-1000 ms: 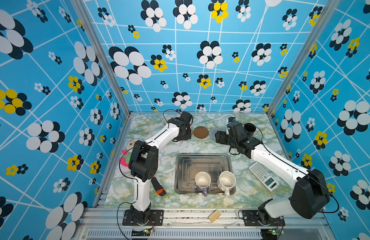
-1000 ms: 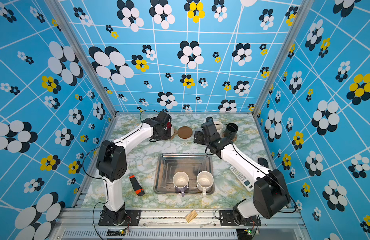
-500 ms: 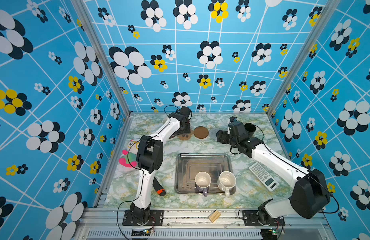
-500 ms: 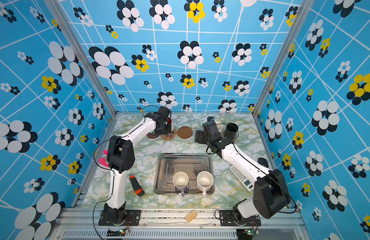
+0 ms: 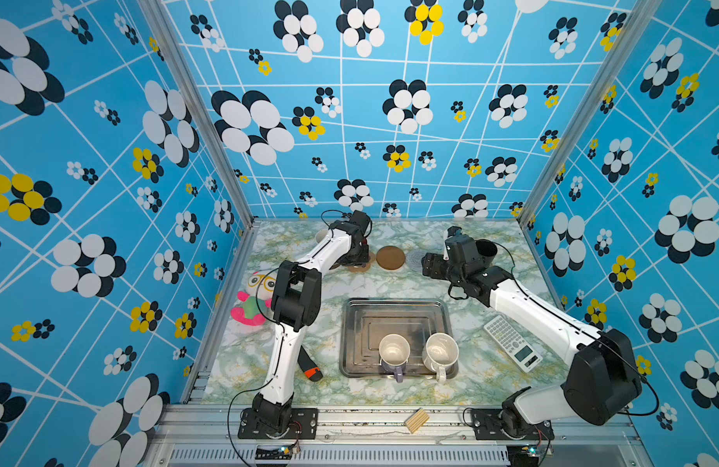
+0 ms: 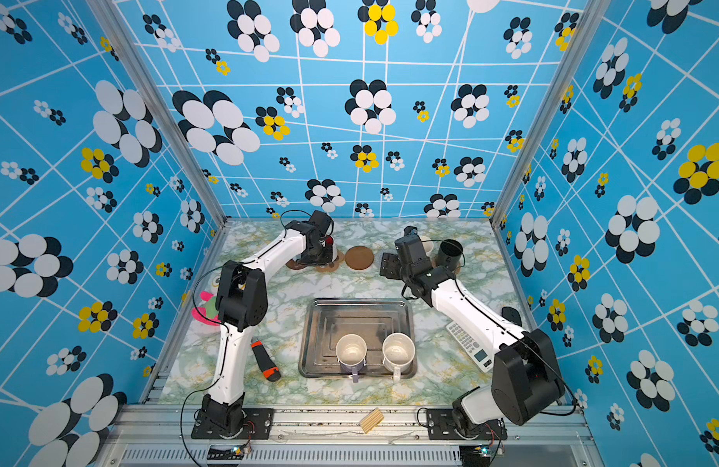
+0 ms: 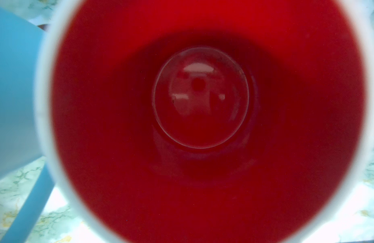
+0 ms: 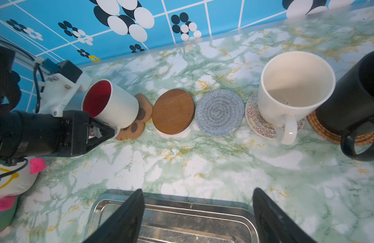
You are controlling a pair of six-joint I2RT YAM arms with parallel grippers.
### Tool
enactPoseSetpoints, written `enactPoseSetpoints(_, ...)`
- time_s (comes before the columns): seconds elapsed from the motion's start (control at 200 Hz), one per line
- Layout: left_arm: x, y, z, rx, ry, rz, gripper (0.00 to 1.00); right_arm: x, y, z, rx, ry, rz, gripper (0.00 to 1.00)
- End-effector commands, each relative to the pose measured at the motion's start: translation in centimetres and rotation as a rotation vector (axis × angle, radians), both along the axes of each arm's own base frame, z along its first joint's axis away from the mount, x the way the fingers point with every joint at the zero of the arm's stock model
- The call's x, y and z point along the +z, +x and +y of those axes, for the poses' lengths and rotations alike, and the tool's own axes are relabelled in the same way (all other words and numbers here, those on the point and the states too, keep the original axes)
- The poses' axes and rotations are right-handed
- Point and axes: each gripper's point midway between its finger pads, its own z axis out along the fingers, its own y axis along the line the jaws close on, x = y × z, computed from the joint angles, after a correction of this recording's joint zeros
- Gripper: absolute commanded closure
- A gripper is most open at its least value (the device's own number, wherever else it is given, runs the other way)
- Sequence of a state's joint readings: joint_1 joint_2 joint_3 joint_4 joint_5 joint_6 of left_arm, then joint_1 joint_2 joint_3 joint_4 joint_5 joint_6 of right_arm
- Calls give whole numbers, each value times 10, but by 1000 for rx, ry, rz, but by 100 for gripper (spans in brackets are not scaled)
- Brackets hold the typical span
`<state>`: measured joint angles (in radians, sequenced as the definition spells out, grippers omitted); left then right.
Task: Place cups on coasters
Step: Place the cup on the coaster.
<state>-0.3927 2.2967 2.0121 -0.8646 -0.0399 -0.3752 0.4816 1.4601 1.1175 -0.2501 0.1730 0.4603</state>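
- The left gripper (image 8: 102,131) clamps the red-lined mug (image 8: 116,105) by its handle, tilted on the paw coaster (image 8: 137,124).
- The right gripper (image 8: 197,191) hangs open above the tray (image 8: 182,212).
- Next move, likely: level the mug, then let go.

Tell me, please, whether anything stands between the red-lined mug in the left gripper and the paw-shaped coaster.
Nothing visible does. The red-lined mug, held by the left gripper, tilts directly over the paw-shaped coaster, whose visible part is bare. The light blue mug stands close beside it.
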Motion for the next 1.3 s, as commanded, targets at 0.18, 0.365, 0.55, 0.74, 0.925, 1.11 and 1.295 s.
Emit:
enactPoseSetpoints(0.18, 5, 17, -1, -4, -3, -38, 100, 0, 2, -2, 2, 2, -2, 18)
enactPoseSetpoints(0.365, 2, 19, 0, -1, -2, -31, 100, -1, 3, -2, -1, 0, 1, 17)
enactPoseSetpoints(0.55, 3, 18, 0, -4, -2, -25, 100, 0, 2, -4, -3, -3, 1, 18)
enactPoseSetpoints(0.74, 7, 17, 3, 0, 13, -24, 100, 1, 1, -6, -7, -2, -4, 17)
enactPoseSetpoints(0.925, 6, 14, 4, -3, 22, -17, 100, 1, 1, -7, -9, 0, -4, 17)
enactPoseSetpoints(1.11, 5, 13, 4, -6, 25, -9, 100, 1, 1, -7, -8, 2, -3, 17)
enactPoseSetpoints(1.295, 5, 12, 4, -13, 29, -4, 88, 0, 1, -7, -9, 3, -2, 17)
